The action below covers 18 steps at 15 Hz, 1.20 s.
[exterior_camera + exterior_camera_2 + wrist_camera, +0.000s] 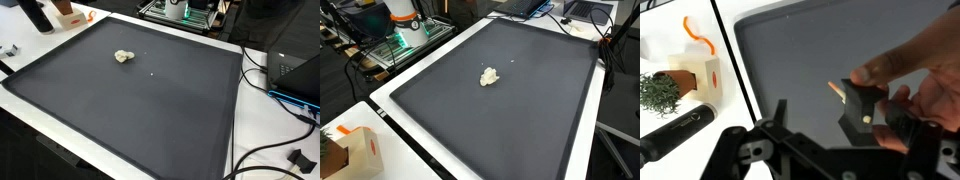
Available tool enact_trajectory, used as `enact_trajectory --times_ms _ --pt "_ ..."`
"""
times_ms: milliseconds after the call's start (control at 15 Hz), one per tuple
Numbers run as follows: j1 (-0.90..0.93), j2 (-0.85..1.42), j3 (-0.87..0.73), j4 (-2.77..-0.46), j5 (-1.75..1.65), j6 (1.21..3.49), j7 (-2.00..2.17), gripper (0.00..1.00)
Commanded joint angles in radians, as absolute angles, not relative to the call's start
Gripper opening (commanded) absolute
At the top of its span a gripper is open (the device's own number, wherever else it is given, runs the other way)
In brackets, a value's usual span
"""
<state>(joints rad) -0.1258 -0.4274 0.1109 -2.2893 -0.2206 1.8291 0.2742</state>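
In the wrist view my gripper [823, 112] hangs over the dark grey mat [790, 50] with its jaws wide apart and a black block between them. A person's hand [915, 70] reaches in from the right and holds the black block, which bears a small cream dot. A thin orange-tipped stick [835, 90] pokes out of that block. A small crumpled white lump [123, 57] lies on the mat [150, 110] in both exterior views, also seen as the lump [490, 77] on the mat [530, 120]. Neither exterior view shows the gripper.
Left of the mat in the wrist view stand a small potted plant [658, 92], a white and orange box [695, 75] and a black cylinder [680, 130]. Cables [270, 150] and a laptop [295, 72] sit beside the mat. A box [360, 150] stands near one corner.
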Motion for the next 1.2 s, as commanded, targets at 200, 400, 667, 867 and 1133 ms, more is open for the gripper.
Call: enact_trajectory --times_ms 200,400,667,867,1133 --pt "-0.093 -0.418 0.084 -2.282 -0.227 1.831 0.272 0.75" --pt "-0.089 -0.417 0.081 -2.282 -0.226 1.835 0.266 0.56" --pt "-0.085 -0.416 0.079 -2.28 -0.228 1.837 0.263 0.27" --pt "-0.081 -0.416 0.08 -2.279 -0.229 1.839 0.262 0.03" --pt "-0.078 -0.413 0.078 -2.276 -0.227 1.836 0.264 0.03"
